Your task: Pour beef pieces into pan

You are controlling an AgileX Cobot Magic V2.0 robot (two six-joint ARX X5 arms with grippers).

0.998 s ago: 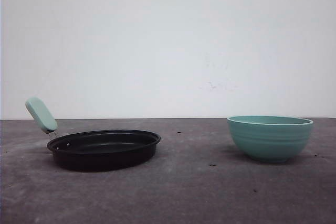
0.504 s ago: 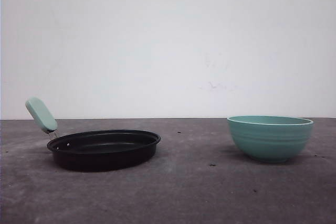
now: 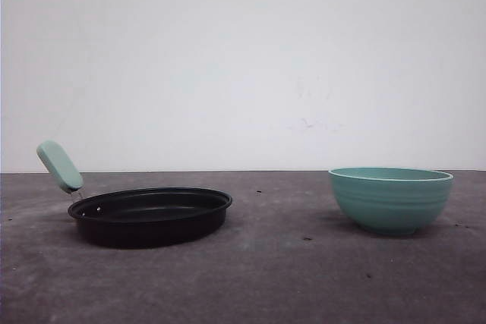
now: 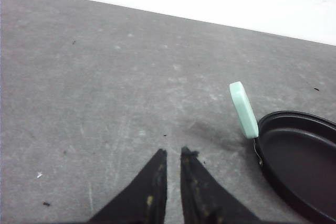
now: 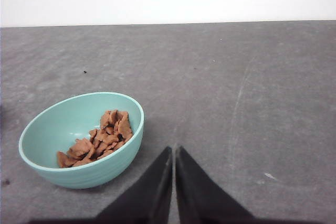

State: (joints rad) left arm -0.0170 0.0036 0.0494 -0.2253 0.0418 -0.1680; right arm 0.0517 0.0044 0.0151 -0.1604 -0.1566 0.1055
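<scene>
Beef pieces: heaped in the teal bowl, ready for pouring.
Pan: flat on the table, well apart from the bowl, handle tilted up.
Left gripper: fingers nearly together, holding nothing, near the handle.
Right gripper: fingers nearly closed, empty, beside the bowl.
Table: grey, scuffed, some dark crumbs.
Wall: plain white.

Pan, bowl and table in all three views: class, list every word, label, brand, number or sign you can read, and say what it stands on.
None: no text can be read.
The pan, its mint-green handle, the teal bowl holding the beef pieces, and the grey table are all bare of writing.
</scene>
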